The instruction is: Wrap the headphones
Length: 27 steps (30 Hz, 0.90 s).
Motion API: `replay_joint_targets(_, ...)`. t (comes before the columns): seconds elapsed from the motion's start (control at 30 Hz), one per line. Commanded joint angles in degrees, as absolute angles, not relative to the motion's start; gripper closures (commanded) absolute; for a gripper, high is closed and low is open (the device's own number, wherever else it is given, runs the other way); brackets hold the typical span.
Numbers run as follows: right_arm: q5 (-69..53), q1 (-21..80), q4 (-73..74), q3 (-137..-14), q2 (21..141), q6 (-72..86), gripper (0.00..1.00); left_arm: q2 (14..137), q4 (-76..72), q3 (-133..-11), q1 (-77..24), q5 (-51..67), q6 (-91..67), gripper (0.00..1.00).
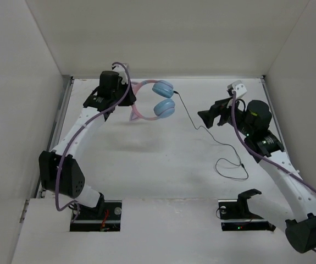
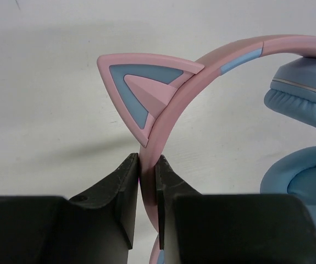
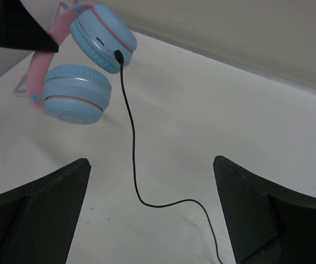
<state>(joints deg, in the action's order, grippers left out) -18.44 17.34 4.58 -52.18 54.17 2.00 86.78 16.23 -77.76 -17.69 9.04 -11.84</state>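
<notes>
Top view: headphones (image 1: 160,99) at the far left-centre of the table (image 1: 147,176), ear cups (image 1: 164,108) close together. Left gripper (image 2: 147,165): jaws clamped narrow on the pink headband (image 2: 212,58), just below a cat ear (image 2: 141,91). Cable (image 3: 132,144): plugged into one cup, trailing loose over the table rightward. Right gripper (image 3: 151,160): jaws wide, holding nothing, near the cable.

A white table (image 1: 147,165) sits enclosed by plain white walls (image 1: 168,33).

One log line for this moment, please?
left gripper: shut on pink cat-ear headband of light blue headphones | right gripper: open, empty | thin black cable: trailing loose onto white table
</notes>
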Motion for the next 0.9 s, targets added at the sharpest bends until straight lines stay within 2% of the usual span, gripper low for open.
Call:
replay_joint_targets(0.0, -20.0, 21.1, 0.9, -56.6, 57.6, 3.6, 0.00, 81.7, 16.4, -81.4, -16.5, 14.3, -12.0, 1.00)
replay_joint_targets(0.3, -20.5, 30.9, -0.5, -67.8, 69.3, 2.9, 0.00, 79.7, 17.1, -86.6, -15.2, 18.2, -13.1, 1.00)
replay_joint_targets(0.57, -23.5, 32.5, -2.9, -66.0, 72.5, 3.3, 0.01, 78.1, 18.5, -92.4, -13.1, 21.4, -14.9, 1.00)
replay_joint_targets(0.6, -25.3, 32.5, -4.2, -64.6, 72.3, 3.4, 0.05, 78.0, 18.8, -93.3, -12.6, 21.9, -15.1, 1.00)
replay_joint_targets(0.87, -32.3, 32.5, -11.9, -58.4, 71.1, 6.3, 0.21, 78.5, 18.9, -100.6, -10.2, 25.8, -19.6, 1.00)
